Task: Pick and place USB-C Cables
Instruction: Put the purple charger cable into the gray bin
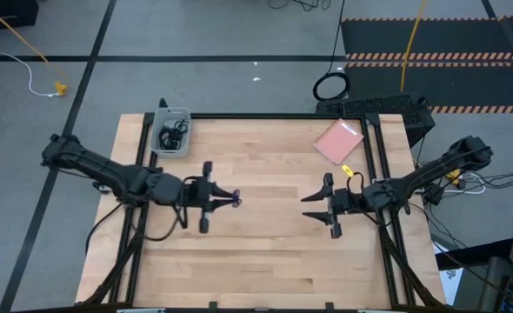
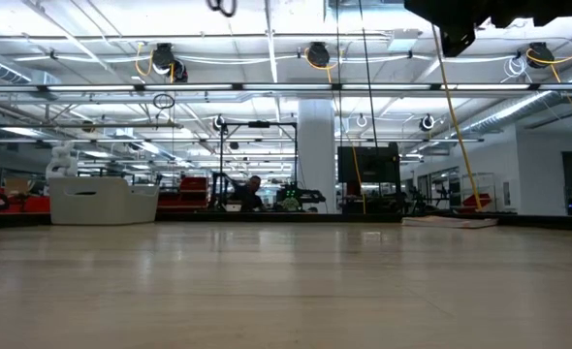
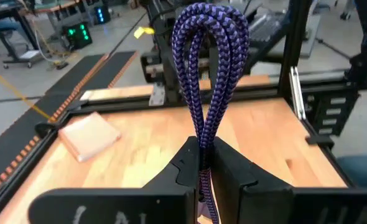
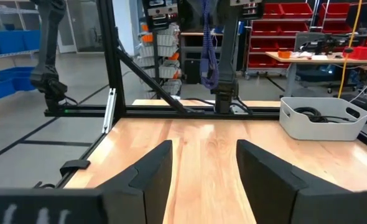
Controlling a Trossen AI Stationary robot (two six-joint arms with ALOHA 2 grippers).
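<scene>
My left gripper (image 1: 215,197) (image 3: 203,155) hovers over the table's left-middle, shut on the blue-purple USB-C cable (image 1: 231,198) (image 3: 209,68), a braided bundle of loops. The right wrist view shows that cable (image 4: 208,59) well above the wood. A light grey bin (image 1: 171,133) (image 4: 323,118) stands at the far left corner with black cables (image 1: 170,136) (image 4: 314,114) coiled on its floor. My right gripper (image 1: 316,207) (image 4: 203,163) is open and empty over the table's right-middle, facing the left one. My left gripper pinches the blue-purple cable between its two fingers at the gathered neck of its loops (image 3: 203,146), several strands together. The fingers (image 3: 236,168) point level toward the table's right. The loops (image 3: 211,37) reach out past the fingertips, and the cable is lifted clear of the table.
A pink flat square (image 1: 337,141) (image 3: 87,134) lies near the far right corner. Black frame rails (image 1: 274,116) run along the table's edges. Bare wood (image 1: 265,252) spreads between the two grippers and toward the near edge.
</scene>
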